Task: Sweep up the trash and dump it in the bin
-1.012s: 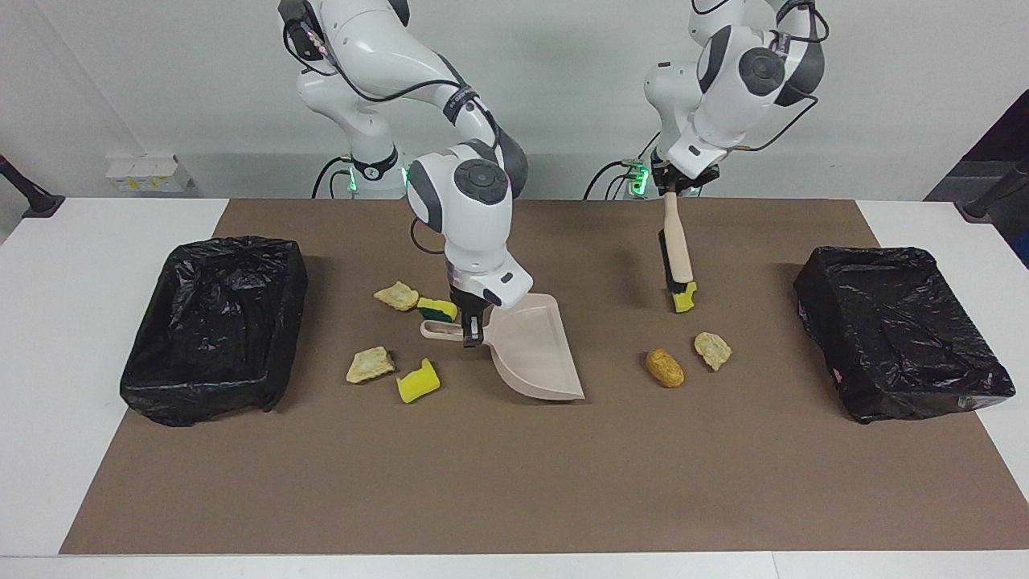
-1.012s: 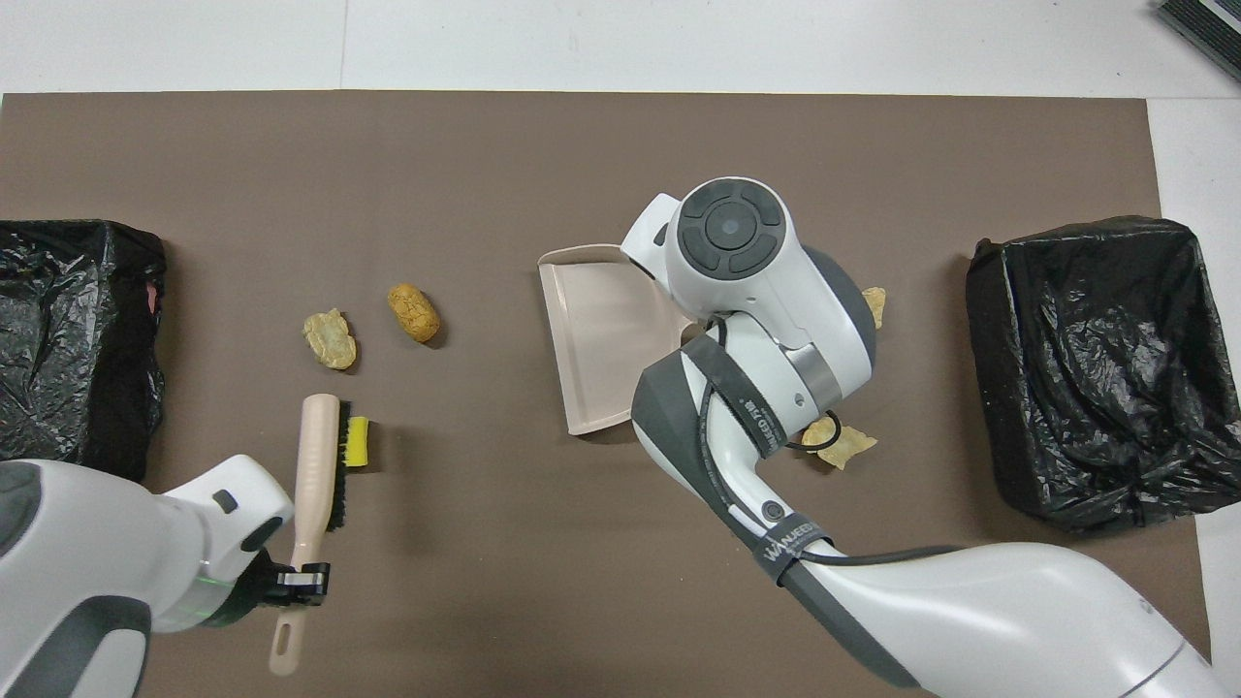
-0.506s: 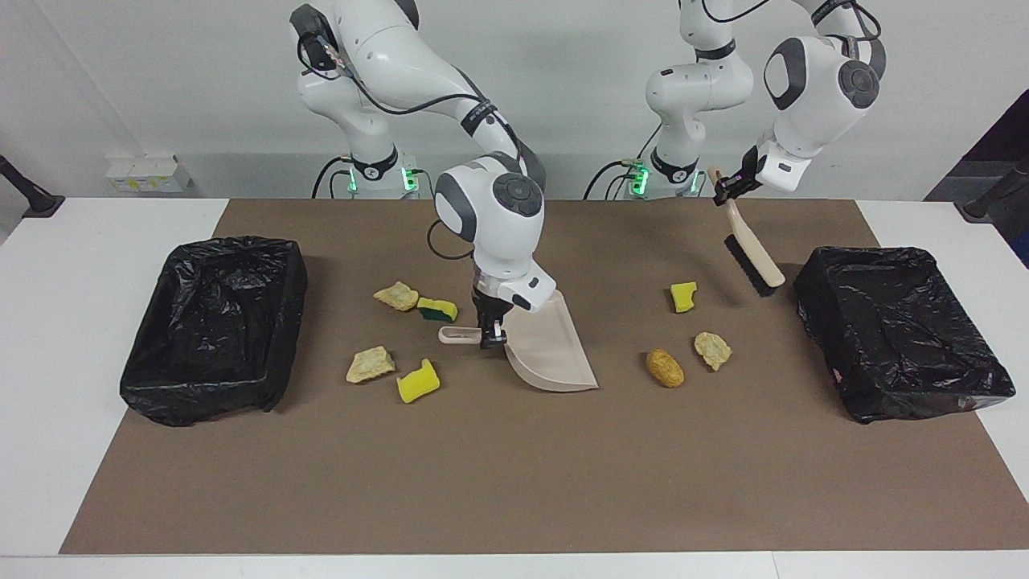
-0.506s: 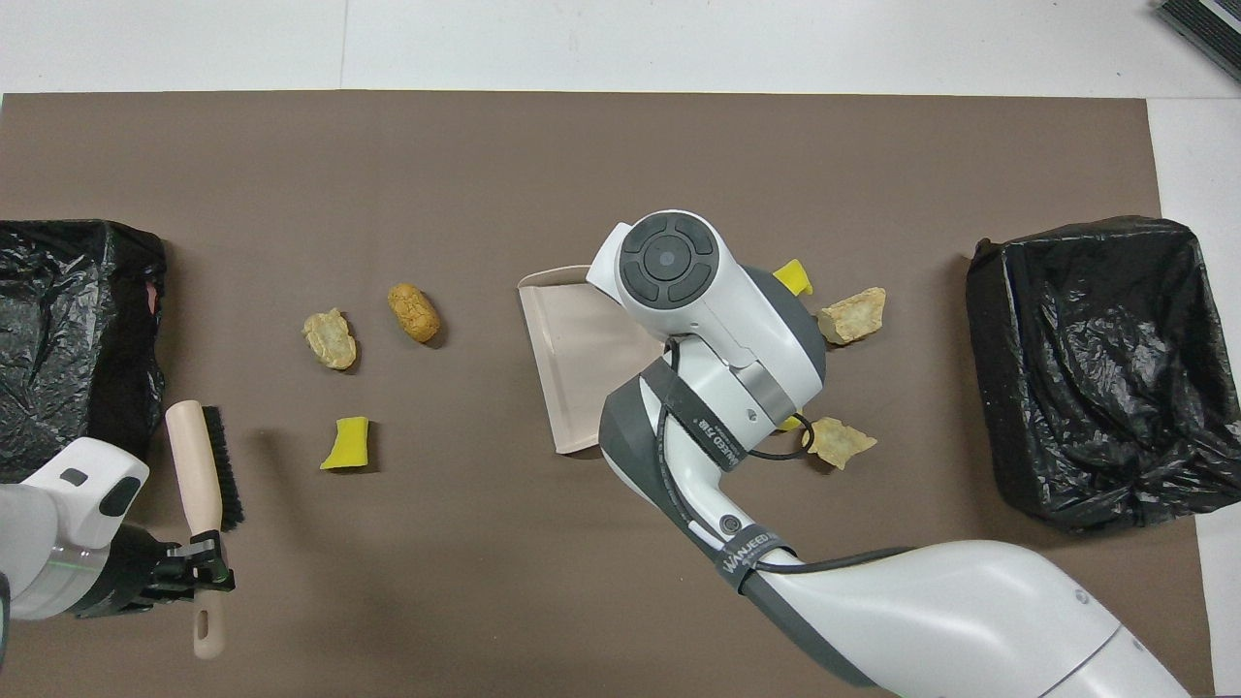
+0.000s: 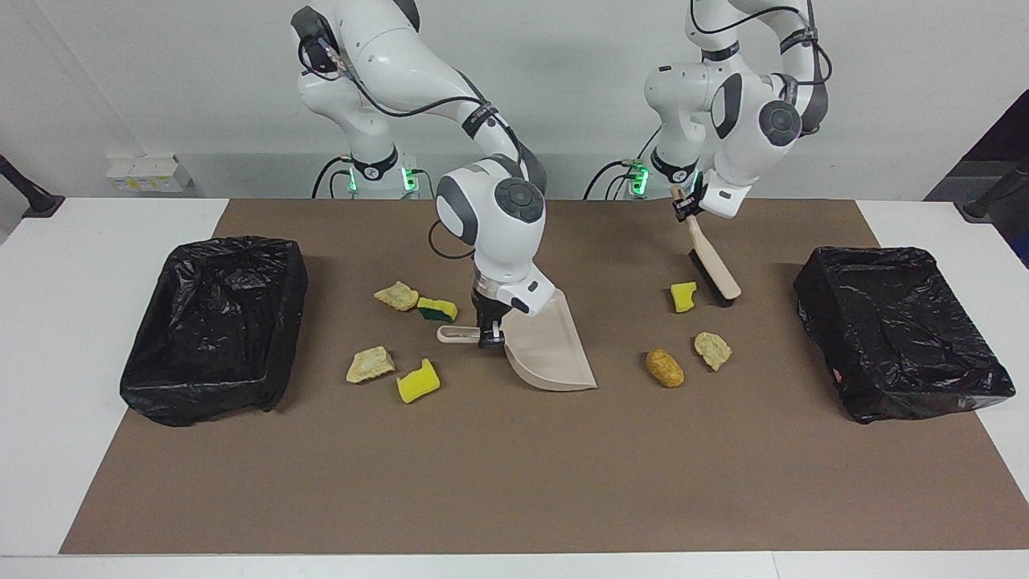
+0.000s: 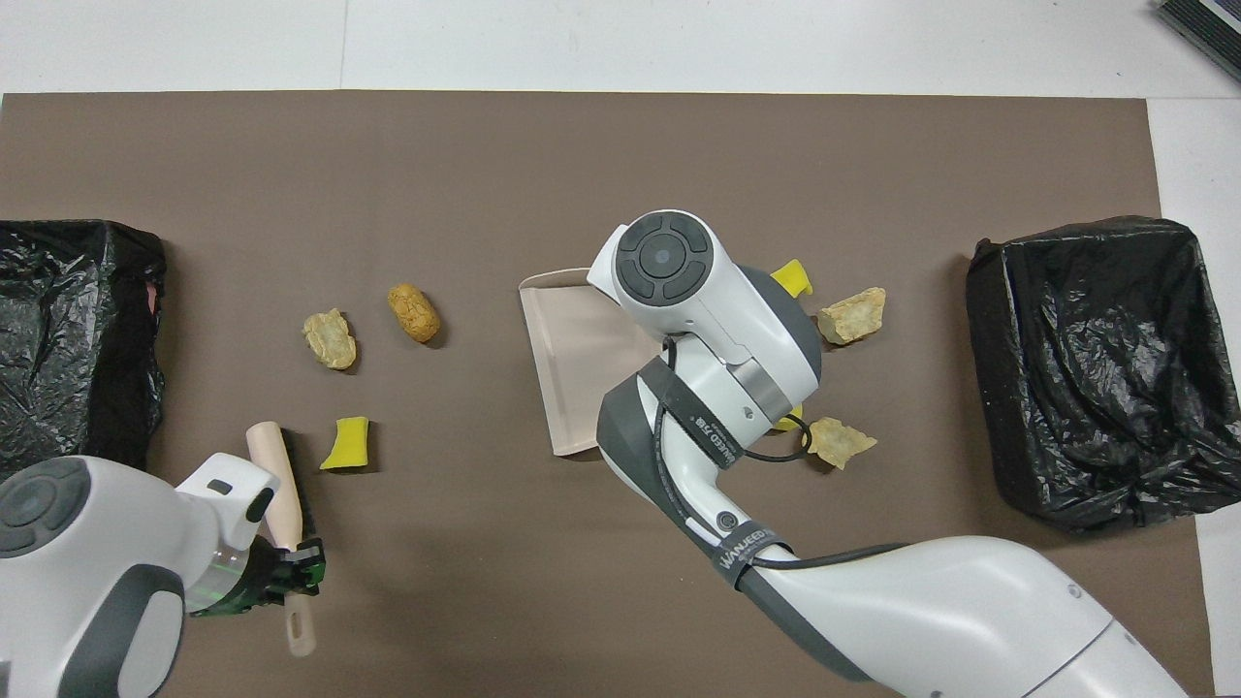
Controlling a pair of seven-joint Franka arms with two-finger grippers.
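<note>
Several scraps of trash lie on the brown mat. A yellow sponge piece, a beige chunk and a golden-brown lump lie toward the left arm's end. My left gripper is shut on the handle of a brush, whose bristled head slants down beside that sponge piece. My right gripper is shut on the handle of the beige dustpan. Two beige chunks, a green-backed sponge and a yellow sponge lie beside the pan, toward the right arm's end.
A black bag-lined bin stands at the right arm's end of the mat. A second bag-lined bin stands at the left arm's end. In the overhead view the right arm's wrist covers the pan's handle.
The left arm moved the brush away from the yellow sponge piece, swung it toward the bin at its end, then brought it back lower beside the sponge. The right arm shifted the dustpan slightly toward the left arm's end.
</note>
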